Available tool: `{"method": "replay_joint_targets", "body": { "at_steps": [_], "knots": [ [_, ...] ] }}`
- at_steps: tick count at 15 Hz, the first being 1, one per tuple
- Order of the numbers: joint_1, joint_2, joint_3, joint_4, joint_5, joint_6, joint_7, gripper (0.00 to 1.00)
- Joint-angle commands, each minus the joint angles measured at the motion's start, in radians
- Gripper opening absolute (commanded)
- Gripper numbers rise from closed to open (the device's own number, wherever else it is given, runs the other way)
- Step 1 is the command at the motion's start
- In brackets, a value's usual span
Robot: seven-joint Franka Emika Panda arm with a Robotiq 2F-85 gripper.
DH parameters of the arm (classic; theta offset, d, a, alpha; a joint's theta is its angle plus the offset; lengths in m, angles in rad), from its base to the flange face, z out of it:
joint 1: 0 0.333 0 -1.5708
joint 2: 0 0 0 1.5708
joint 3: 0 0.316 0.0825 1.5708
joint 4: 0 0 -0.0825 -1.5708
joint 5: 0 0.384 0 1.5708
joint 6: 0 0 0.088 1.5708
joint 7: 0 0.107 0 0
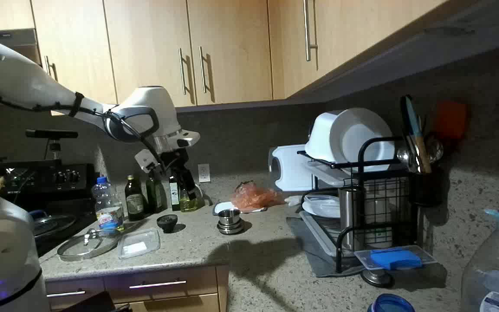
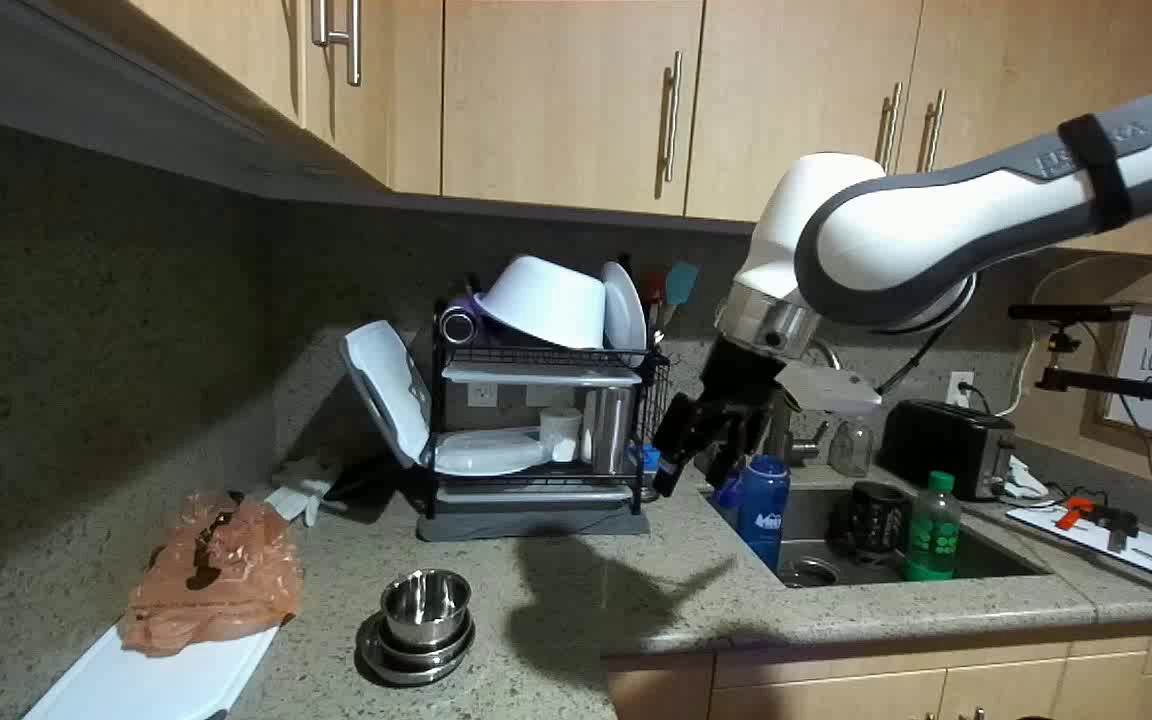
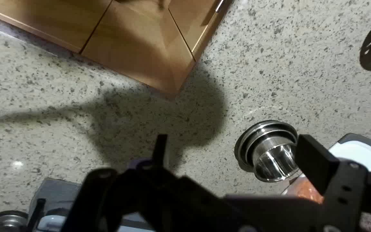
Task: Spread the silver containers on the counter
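Speckled stone bench bends in L, thick front edge above wooden drawers. Nearest: clear plastic pump bottle; then loaded black wire dish rack, tall obstacle. Near front edge: round glass lid, shallow clear plastic container. Jaws hang above bench, spread wide, released. Silver containers stand on bench: shiny round steel, stacked, narrower cup uppermost; open stretch between them and rack. Beyond: crumpled orange plastic bag on white cutting board, dark glass bottles, mottled stone backsplash.
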Motion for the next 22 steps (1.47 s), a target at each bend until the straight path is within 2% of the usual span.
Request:
{"method": "replay_joint_targets", "body": {
  "at_steps": [1, 8, 15, 16, 18, 22],
  "knots": [
    [-0.006, 0.000, 0.005, 0.001, 0.004, -0.002, -0.003, 1.00],
    [0.048, 0.092, 0.007, 0.055, 0.116, 0.171, 0.005, 1.00],
    [0.041, 0.083, 0.003, 0.039, 0.094, 0.154, -0.008, 1.00],
    [0.036, 0.107, 0.011, 0.052, 0.097, 0.172, 0.015, 1.00],
    [0.072, 0.199, -0.009, 0.115, 0.152, 0.183, -0.003, 1.00],
    [0.055, 0.402, 0.034, 0.230, 0.152, 0.297, 0.066, 1.00]
  ]
}}
